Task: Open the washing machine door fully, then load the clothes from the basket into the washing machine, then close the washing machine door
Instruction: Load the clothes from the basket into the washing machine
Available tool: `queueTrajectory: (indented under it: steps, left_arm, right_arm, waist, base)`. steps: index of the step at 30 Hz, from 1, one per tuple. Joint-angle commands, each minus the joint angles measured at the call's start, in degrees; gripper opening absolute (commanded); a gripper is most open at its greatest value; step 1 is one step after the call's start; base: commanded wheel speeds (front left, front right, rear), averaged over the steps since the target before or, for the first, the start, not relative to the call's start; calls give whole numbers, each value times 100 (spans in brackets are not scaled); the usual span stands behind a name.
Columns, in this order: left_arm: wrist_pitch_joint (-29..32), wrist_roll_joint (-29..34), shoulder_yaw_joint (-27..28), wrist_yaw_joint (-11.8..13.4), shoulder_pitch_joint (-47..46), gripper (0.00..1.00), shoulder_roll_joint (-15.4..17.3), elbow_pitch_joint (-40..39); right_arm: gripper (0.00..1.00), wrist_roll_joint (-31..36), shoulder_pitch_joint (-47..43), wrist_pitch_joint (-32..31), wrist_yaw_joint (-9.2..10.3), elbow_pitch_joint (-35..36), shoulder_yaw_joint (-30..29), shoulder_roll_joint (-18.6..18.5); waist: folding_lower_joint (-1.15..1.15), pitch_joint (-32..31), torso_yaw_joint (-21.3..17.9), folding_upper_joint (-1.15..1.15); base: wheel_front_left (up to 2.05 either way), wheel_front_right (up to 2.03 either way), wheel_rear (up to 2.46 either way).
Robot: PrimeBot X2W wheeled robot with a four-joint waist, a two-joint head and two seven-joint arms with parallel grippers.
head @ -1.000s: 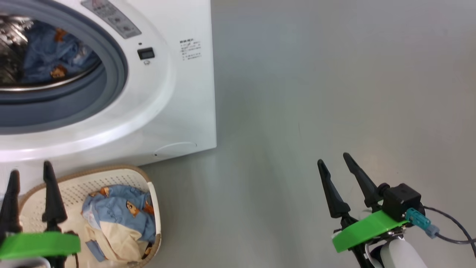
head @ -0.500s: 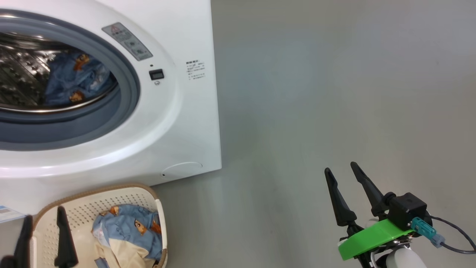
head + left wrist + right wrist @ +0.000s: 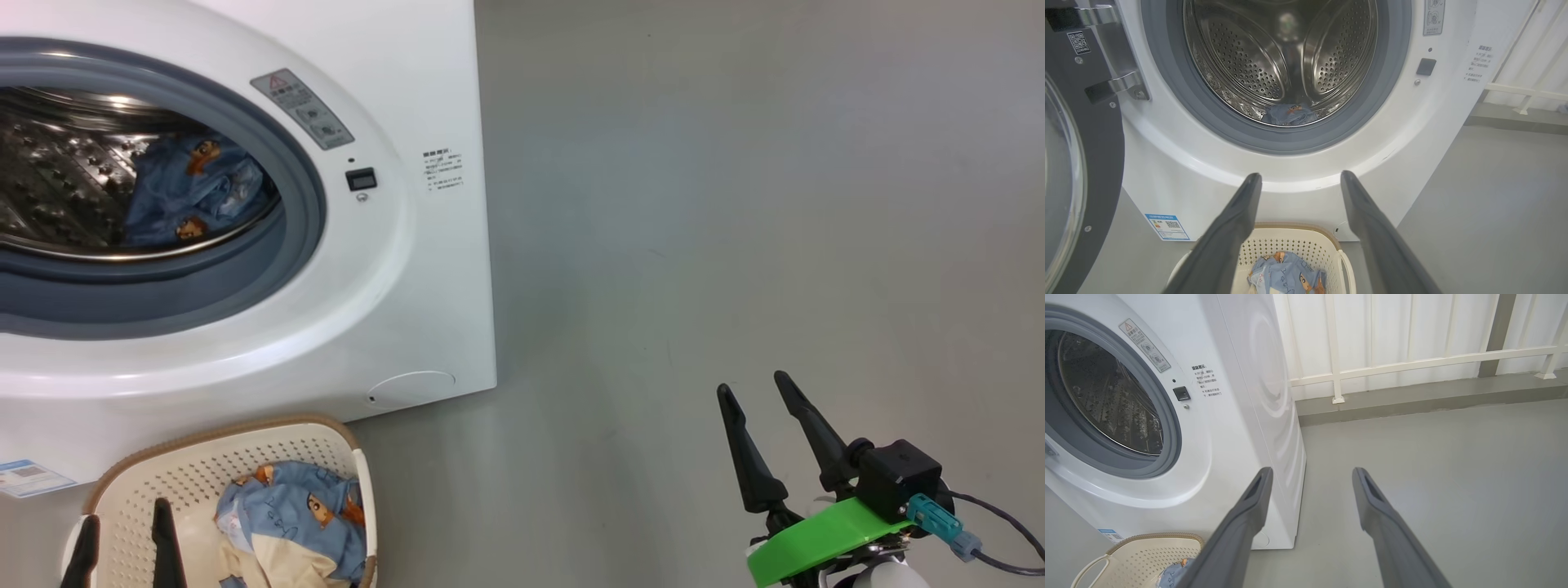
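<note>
Two clothes heaps (image 3: 287, 523), one basket (image 3: 214, 464), one washing machine (image 3: 424, 278).

One washing machine (image 3: 424, 269), one door (image 3: 1098, 163), one basket (image 3: 204, 457), two clothes bundles (image 3: 294, 514), one left claw (image 3: 1300, 175), one right claw (image 3: 752, 382).

In the head view the washing machine (image 3: 424, 269) runs off the top and left edges, taking part of its drum (image 3: 65, 180) with it. The bottom edge slices the basket (image 3: 204, 474) and the clothes (image 3: 294, 523) in it. It leaves just two finger ends of the left gripper (image 3: 124, 527) and cuts off the arm behind the right gripper (image 3: 752, 383). Print on the warning label (image 3: 302, 109) and the energy sticker (image 3: 28, 478) is too small to read. In the left wrist view the left edge cuts the washing machine door (image 3: 1102, 163), and the gasket (image 3: 1298, 141) hides most of the blue garment (image 3: 1289, 114) in the drum.
</note>
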State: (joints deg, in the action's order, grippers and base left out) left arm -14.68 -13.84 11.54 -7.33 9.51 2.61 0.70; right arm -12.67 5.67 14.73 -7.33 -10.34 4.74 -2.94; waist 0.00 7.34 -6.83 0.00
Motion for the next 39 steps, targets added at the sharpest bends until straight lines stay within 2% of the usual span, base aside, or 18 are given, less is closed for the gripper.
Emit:
queueTrajectory:
  steps: [1,19,39]
  left_arm:
    - [-31,29,157,-15,-37,100,29,-125]
    - [-31,-102,47,32,75,100,27,15]
    - [-31,-133,-45,87,193,100,27,162]
  right_arm:
    - [100,66,-6,27,-16,159,113,6]
    - [100,119,-105,27,-16,138,69,6]
    - [100,159,-291,27,-16,21,42,6]
  waist:
    - [0,-13,14,0]
    - [0,-140,172,0]
    - [0,-589,221,0]
  base:
    - [0,0,0]
    - [0,0,0]
    - [0,0,0]
